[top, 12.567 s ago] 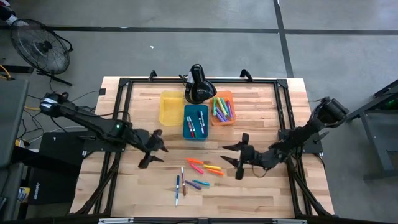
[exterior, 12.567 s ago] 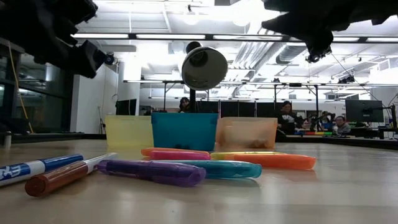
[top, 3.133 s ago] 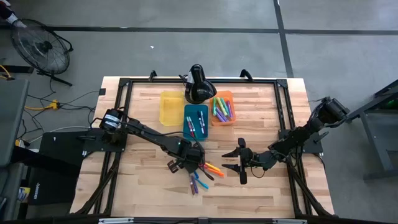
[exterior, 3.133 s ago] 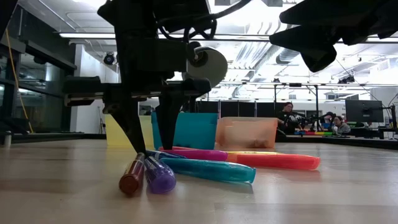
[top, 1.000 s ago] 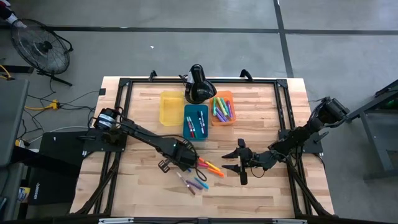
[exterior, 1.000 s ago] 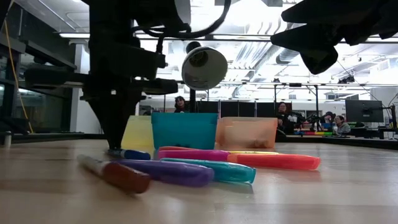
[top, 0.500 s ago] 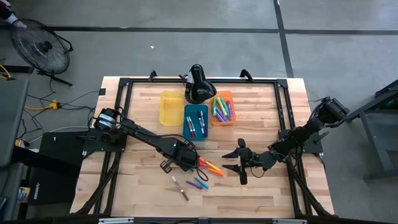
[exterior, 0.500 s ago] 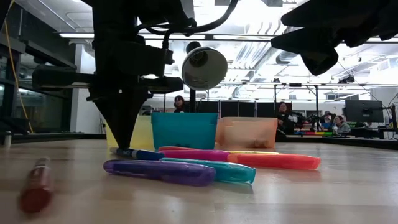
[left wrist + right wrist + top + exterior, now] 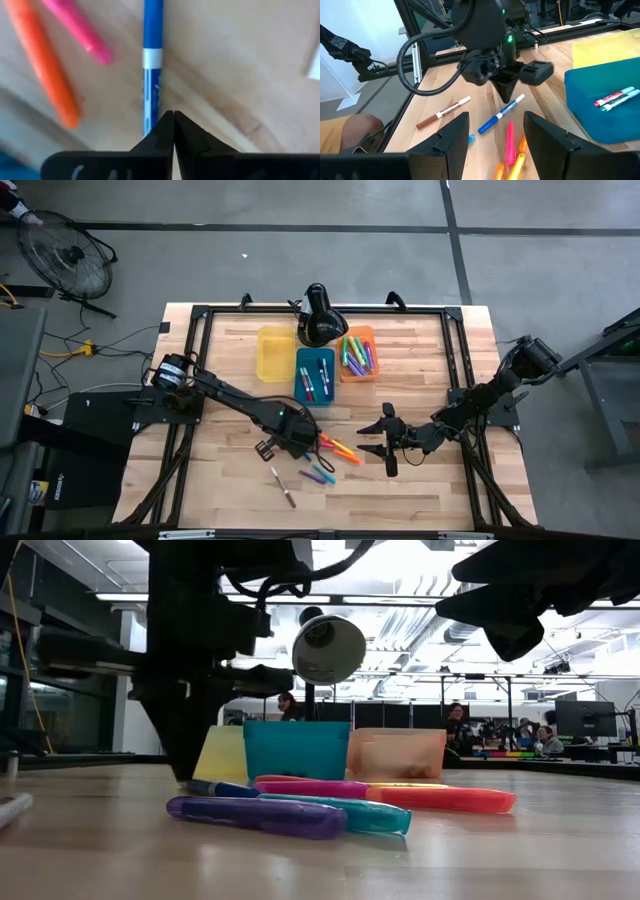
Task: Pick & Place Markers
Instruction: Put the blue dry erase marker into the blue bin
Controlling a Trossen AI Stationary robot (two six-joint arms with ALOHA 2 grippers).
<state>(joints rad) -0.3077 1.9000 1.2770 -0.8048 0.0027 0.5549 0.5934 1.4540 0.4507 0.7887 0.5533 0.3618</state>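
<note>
The left gripper (image 9: 173, 116) is pinched shut, holding nothing, with its tips right over the blue marker (image 9: 151, 75). The marker lies flat on the table (image 9: 420, 490) and stretches straight away from the tips. The right gripper (image 9: 495, 132) waits farther off, its fingers spread apart, so the left arm is nearer.

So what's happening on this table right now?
A two-arm robot is sorting markers into bins. The left tool is down on the wooden table, shut over a blue-and-white marker beside the loose pile; whether it actually grips it is unclear. The right tool hangs open to the right of the pile, holding nothing. A brown-and-white marker lies apart from the rest. The blue plastic bin and orange plastic bin hold markers; the yellow plastic bin looks empty.
</note>
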